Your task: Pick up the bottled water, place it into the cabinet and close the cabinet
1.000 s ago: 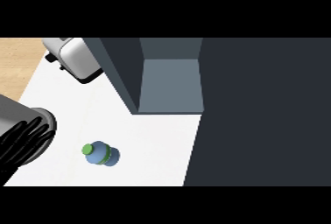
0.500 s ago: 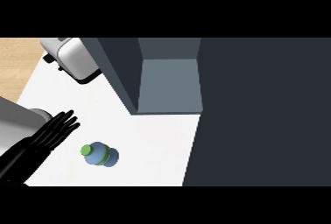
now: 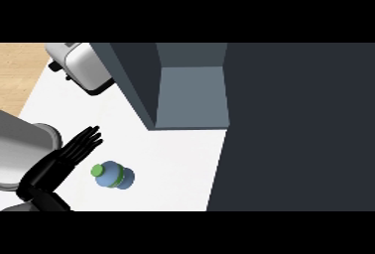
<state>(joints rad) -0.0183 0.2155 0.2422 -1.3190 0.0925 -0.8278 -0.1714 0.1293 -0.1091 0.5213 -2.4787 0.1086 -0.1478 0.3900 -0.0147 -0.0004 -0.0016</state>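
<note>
White counter top (image 3: 176, 163) fills the middle of the head view, with a strip of pale wood floor (image 3: 18, 69) showing past its far-left edge. On the counter, toward the near left, the bottled water (image 3: 113, 175) stands upright and is seen from above: a blue, rounded body with a green cap (image 3: 98, 171) on top. Nothing grips it; it rests free on the white surface.

Just left of the bottle, the left hand (image 3: 62, 161) comes in from the lower-left edge on its black forearm (image 3: 18, 149). The black fingers (image 3: 86, 139) are straight and slightly spread, pointing to the far right, so the hand is unclenched and holds nothing. The palm lies close beside the bottle, though contact cannot be made out; the fingertips reach beyond the bottle on its far side.

At the far side, right of centre, the cabinet (image 3: 192, 94) is open, its blue-grey inside visible as a pale panel between dark walls. Its dark door or side panel (image 3: 135, 79) runs along the left of the opening. A large dark mass (image 3: 300, 129) fills the right part of the view. In the far-left corner a silver toaster (image 3: 81, 67) sits on the counter, well apart from the bottle.

The right hand does not show.
</note>
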